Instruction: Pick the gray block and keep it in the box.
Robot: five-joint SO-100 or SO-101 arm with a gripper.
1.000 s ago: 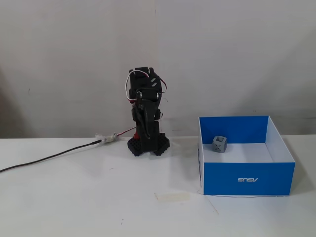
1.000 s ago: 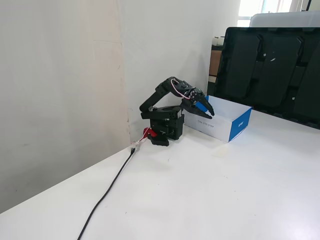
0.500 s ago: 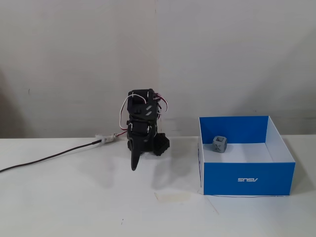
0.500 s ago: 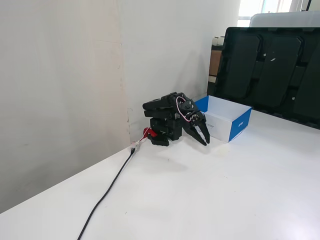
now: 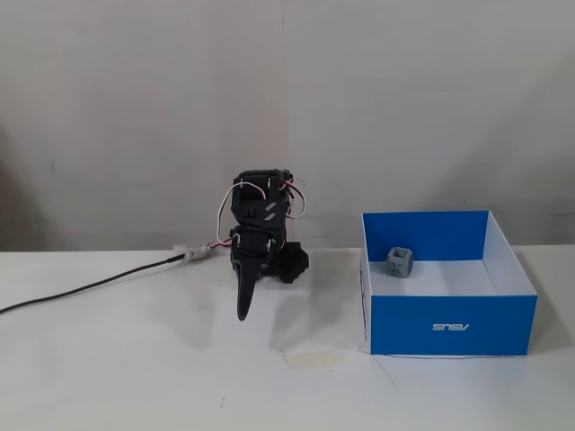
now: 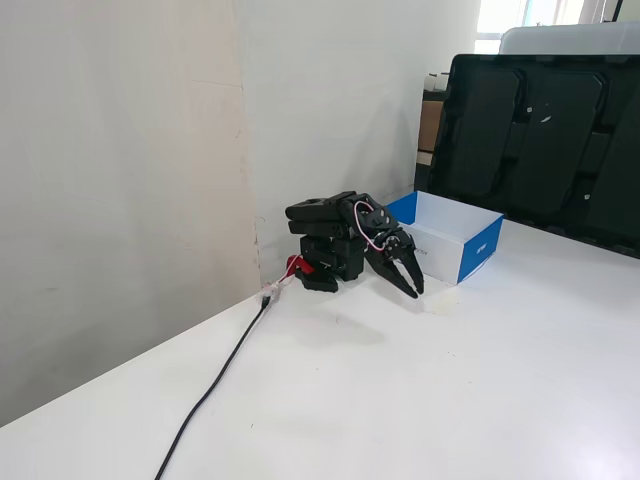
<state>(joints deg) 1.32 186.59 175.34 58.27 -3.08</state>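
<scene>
Table [image 5: 135,359] carries everything you see: the box [image 5: 449,325] at right in a fixed view, the folded arm [image 5: 260,233] well left of it. Your gripper [image 6: 412,287] points down just above the table, empty; whether its jaws are parted, you cannot tell. The block [image 5: 400,262] sits inside the box near its back wall.

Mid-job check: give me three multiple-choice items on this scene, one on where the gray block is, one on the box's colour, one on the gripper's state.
1. Where is the gray block?
A. inside the box
B. on the table by the cable
C. in the gripper

2. What colour is the box's front wall?
A. red
B. blue
C. green

3. What is the gripper holding?
A. the block
B. the cable
C. nothing

Key: 1 A, the gray block sits on the white floor of the box. 2 B, its front wall is blue. 3 C, the gripper points down at the table with nothing in it.
</scene>
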